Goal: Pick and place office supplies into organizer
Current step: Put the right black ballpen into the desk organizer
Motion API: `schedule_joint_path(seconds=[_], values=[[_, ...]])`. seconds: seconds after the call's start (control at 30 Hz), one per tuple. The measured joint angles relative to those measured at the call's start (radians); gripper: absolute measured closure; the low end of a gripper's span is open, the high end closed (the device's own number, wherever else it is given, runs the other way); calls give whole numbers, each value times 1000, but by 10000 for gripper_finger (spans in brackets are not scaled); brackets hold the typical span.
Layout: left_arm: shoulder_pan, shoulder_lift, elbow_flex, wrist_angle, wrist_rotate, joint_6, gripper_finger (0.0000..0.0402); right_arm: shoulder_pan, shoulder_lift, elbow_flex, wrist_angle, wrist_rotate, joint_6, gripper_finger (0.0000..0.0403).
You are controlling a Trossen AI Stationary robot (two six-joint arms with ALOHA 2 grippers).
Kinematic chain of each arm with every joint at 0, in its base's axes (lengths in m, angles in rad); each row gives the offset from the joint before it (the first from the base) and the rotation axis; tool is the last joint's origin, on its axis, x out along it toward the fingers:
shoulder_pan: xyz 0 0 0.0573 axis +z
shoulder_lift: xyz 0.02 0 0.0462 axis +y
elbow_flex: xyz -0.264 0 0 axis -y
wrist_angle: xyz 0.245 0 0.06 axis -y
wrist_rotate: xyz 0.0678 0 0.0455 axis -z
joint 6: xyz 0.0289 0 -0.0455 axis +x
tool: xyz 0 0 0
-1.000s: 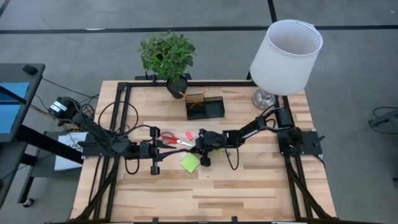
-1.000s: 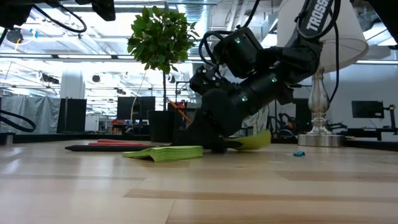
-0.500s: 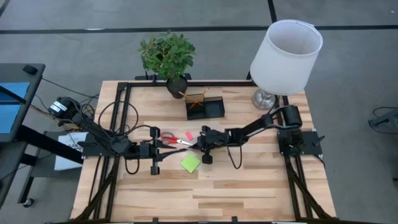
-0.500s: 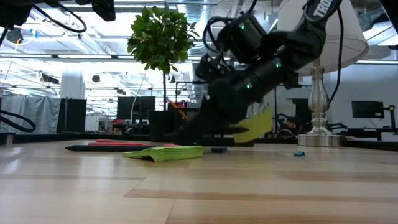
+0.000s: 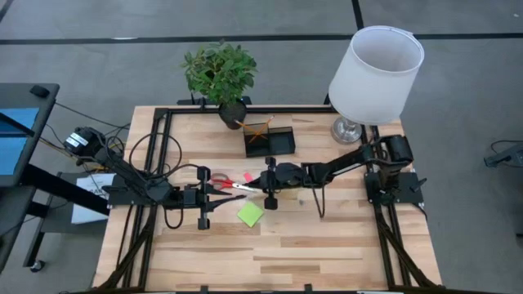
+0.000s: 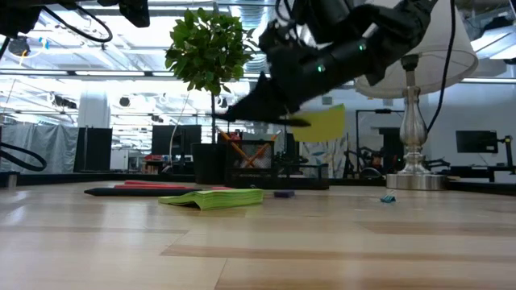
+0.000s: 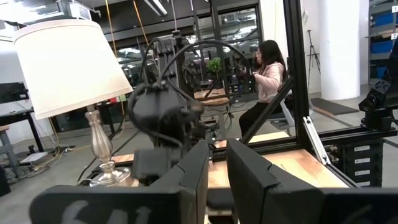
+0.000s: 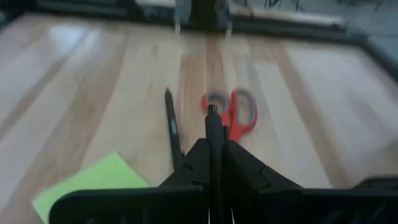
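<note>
My right gripper (image 5: 261,186) hovers above the table's middle, shut on a lime-green sticky-note pad (image 6: 322,123). The second green pad (image 5: 250,214) lies flat on the table below it and shows again in the right wrist view (image 8: 93,180). The red-handled scissors (image 5: 222,182) and the black pen (image 8: 172,127) lie to the left, a pink piece (image 5: 248,177) beside them. A tiny blue piece (image 6: 389,198) lies to the right. The dark organizer (image 5: 270,141) stands toward the far edge with orange pencils (image 6: 236,147) in it. My left gripper (image 5: 212,191) rests by the scissors, its fingers a narrow gap apart. My right gripper pinches the green pad between its two fingers at the pad's left edge (image 6: 300,125), the fingers running level and pointing toward the table's left. The pad is lifted clear and stands on edge, its face toward the near side, reaching back under the gripper toward the wrist.
A potted plant (image 5: 221,77) and a lamp with a white shade (image 5: 376,73) stand at the far edge, either side of the organizer. Black frame rails (image 5: 163,163) run along the table's sides. A small dark piece (image 6: 282,193) lies beneath the lifted gripper. A person sits beyond the table (image 7: 267,81).
My right gripper has risen from the table with the green pad and drawn a little toward the far edge. The pad, which sloped down to the tabletop, now hangs clear in the air. The other pad, the scissors and my left arm have stayed put.
</note>
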Motion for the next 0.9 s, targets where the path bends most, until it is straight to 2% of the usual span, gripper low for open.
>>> schedule_joint_path(seconds=[0.3, 0.47, 0.7, 0.9], values=[[0, 0, 0, -4, 0, 0, 350, 2, -61, 1, 88, -4, -20, 392], [0, 0, 0, -5, 0, 0, 350, 2, -87, 1, 128, -13, 27, 392], [0, 0, 0, -5, 0, -1, 350, 8, -123, 1, 222, -91, 163, 392], [0, 0, 0, -5, 0, -2, 350, 24, -132, 2, 388, -178, 266, 392]])
